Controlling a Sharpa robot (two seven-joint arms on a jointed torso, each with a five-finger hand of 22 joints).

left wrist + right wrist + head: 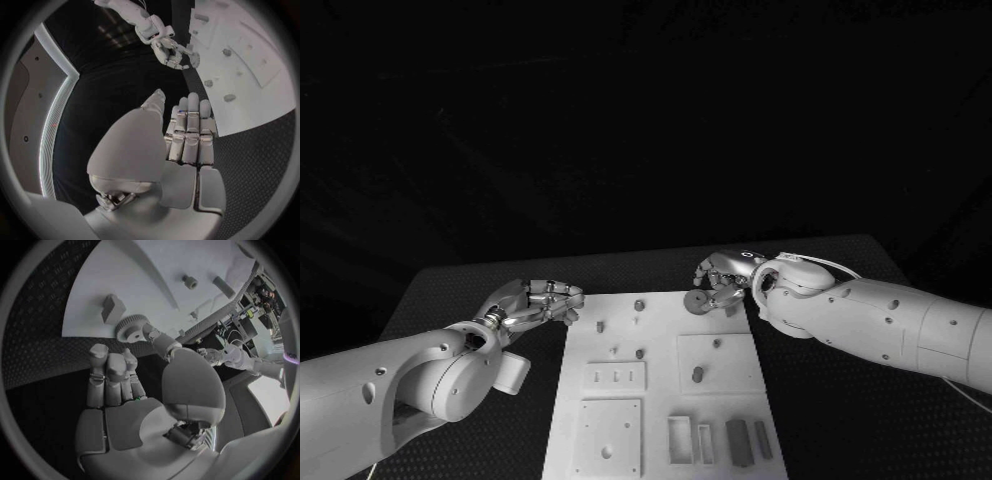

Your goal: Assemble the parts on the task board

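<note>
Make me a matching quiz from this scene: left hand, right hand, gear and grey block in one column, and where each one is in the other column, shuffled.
1. left hand
2. right hand
3. gear
4. grey block

A. at the board's far right corner
B. in the board's near right part
C. over the table, left of the board
D. touching the gear

Pairs: 1-C, 2-D, 3-A, 4-B
</note>
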